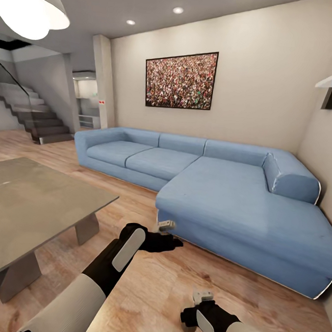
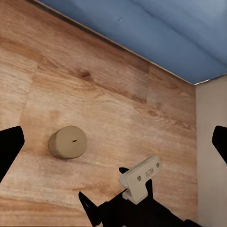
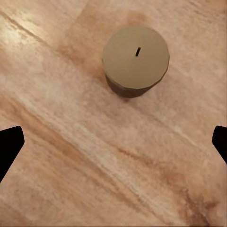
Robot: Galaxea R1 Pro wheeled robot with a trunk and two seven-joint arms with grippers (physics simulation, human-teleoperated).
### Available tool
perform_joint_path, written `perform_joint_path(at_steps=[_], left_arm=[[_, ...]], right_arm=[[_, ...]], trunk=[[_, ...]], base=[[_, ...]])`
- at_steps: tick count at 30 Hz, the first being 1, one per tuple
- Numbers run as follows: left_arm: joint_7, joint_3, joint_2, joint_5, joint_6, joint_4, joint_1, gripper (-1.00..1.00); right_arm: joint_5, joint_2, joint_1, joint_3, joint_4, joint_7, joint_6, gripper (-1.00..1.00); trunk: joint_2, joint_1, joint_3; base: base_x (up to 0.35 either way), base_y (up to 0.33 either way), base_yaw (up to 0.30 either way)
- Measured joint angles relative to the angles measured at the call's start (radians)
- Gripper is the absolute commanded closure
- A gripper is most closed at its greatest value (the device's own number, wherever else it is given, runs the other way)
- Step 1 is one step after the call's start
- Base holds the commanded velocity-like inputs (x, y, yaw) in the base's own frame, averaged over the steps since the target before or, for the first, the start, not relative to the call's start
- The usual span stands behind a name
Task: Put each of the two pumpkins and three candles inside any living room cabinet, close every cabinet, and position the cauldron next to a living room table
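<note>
**Both pincers open and empty over the floor, one candle below**

The right pincer (image 3: 113, 142) hangs above the wooden floor (image 3: 71, 156) with its two fingertips (image 3: 9, 146) spread to the far edges of its wrist view and nothing between them. A candle (image 3: 136, 60) stands upright on the floor just ahead of that open gap, apart from both fingertips, its paler flat top with a short wick slit facing the camera.

The left pincer (image 2: 113, 146) is likewise wide open and holds nothing. In its wrist view a candle (image 2: 67, 142) sits on the floor below it, nearer one fingertip but clear of it, with the right arm's wrist hardware beside it. Beyond lies the base edge of the blue sofa (image 2: 156, 38).

In the head view the left pincer (image 1: 173, 242) reaches forward close to the front corner of the sofa (image 1: 232, 199), while the right pincer (image 1: 190, 319) is lower and closer to the robot. The grey worktop (image 1: 31, 202) stands well off to the left arm's outer side.
</note>
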Motion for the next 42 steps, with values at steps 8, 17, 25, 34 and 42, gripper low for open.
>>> perform_joint_path(at_steps=[8, 17, 25, 34, 42], left_arm=[[0.0, 0.0, 0.0, 0.0, 0.0, 0.002, 0.0, -1.0], [0.0, 0.0, -0.001, 0.0, 0.0, 0.002, 0.0, -1.0], [-0.001, 0.0, -0.001, 0.0, -0.001, 0.002, 0.0, -1.0], [-0.001, 0.0, -0.001, 0.0, -0.007, 0.017, 0.0, -1.0], [-0.001, 0.0, -0.001, 0.0, -0.008, 0.04, 0.0, -1.0]], right_arm=[[-0.003, 0.0, 0.001, 0.0, 0.0, -0.002, -0.011, -1.0], [-0.003, -0.001, 0.001, 0.0, 0.0, -0.002, -0.067, -1.0], [-0.007, -0.001, 0.002, -0.002, 0.0, -0.001, -0.072, -1.0], [-0.032, -0.004, 0.002, -0.003, 0.0, -0.001, -0.073, -1.0], [-0.099, -0.004, 0.002, -0.002, 0.0, 0.001, -0.073, -1.0]], trunk=[[-0.002, 0.004, -0.031], [-0.004, 0.008, -0.066], [-0.006, 0.011, -0.097], [-0.006, 0.011, -0.097], [-0.006, 0.011, -0.097]], base=[[0.0, 0.0, 0.0], [0.0, 0.0, 0.0], [0.0, 0.0, 0.0], [0.0, 0.0, 0.0], [0.207, 0.0, 0.0]])
